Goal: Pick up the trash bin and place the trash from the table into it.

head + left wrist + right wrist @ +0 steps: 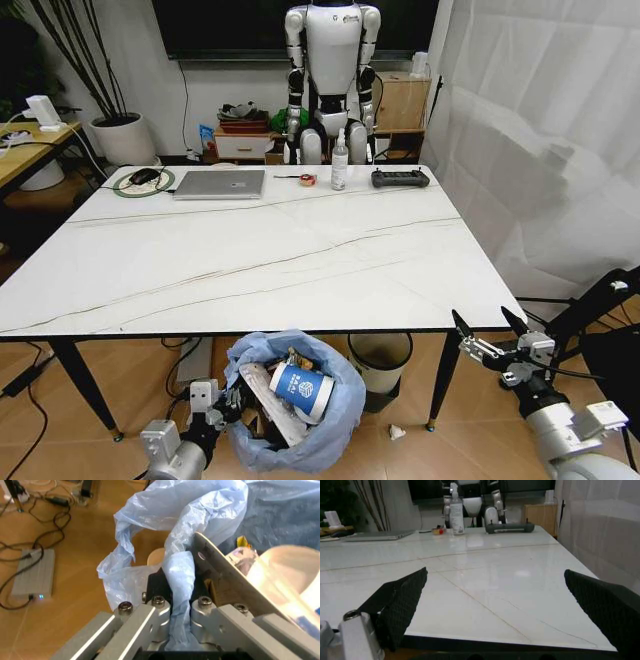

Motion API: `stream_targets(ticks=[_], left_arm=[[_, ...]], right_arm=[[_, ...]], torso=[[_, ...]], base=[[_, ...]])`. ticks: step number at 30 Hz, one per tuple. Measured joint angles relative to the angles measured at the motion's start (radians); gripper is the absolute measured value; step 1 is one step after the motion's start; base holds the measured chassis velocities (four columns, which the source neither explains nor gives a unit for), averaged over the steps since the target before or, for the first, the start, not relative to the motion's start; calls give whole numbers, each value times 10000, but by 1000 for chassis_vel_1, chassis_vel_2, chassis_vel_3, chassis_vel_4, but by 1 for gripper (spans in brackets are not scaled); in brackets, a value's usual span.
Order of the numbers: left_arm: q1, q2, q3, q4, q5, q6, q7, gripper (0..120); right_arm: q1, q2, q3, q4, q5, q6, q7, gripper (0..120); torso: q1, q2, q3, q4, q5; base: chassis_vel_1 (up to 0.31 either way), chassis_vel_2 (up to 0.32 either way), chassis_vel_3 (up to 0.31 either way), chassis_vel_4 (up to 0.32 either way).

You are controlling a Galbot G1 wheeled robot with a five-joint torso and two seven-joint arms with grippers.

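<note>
Your left gripper [222, 405] pinched the trash bin [330, 425] by its bag-covered rim, holding it below the table [250, 260] edge — trash [301, 390] already inside. Right gripper [490, 333] hung wide open just off the table's near corner — idle.

The left gripper [180, 620] fills the lower part of the picture, its two metal fingers [150, 617] closed on a bunched fold of the blue plastic bag [180, 573] that lines the trash bin [220, 573]. The bag billows up toward 12 o'clock. At 3 o'clock the mouth of a paper cup [290, 570] lies inside the bin, with a printed wrapper [242, 557] just beside it. At 9 o'clock a grey box with a small blue light [32, 572] rests on the wooden floor [90, 540], black cables [50, 536] trailing near it.
</note>
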Motion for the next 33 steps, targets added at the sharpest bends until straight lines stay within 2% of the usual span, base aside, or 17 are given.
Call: stream_targets(ticks=[3,8,27,33], left_arm=[[-14,-68,14,83,-3,20,-2,0],[-174,-449,-70,542,-23,44,17,0],[-316,-1749,-489,1730,322,6,393,0],[-372,-1899,-452,1988,399,-38,449,0]], right_arm=[[0,0,-1,-1,0,0,0,100],[0,0,-1,-1,1,0,2,100],[1,-1,-2,-1,1,-1,3,100],[1,0,-2,-2,1,0,2,100]], torso=[[-32,-67,-37,-1,0],[-194,-422,-226,-1,-1],[-598,-1363,-763,0,-2],[-707,-1608,-900,0,-1]], base=[[0,0,0,0],[0,0,0,0],[0,0,0,0],[0,0,0,0]])
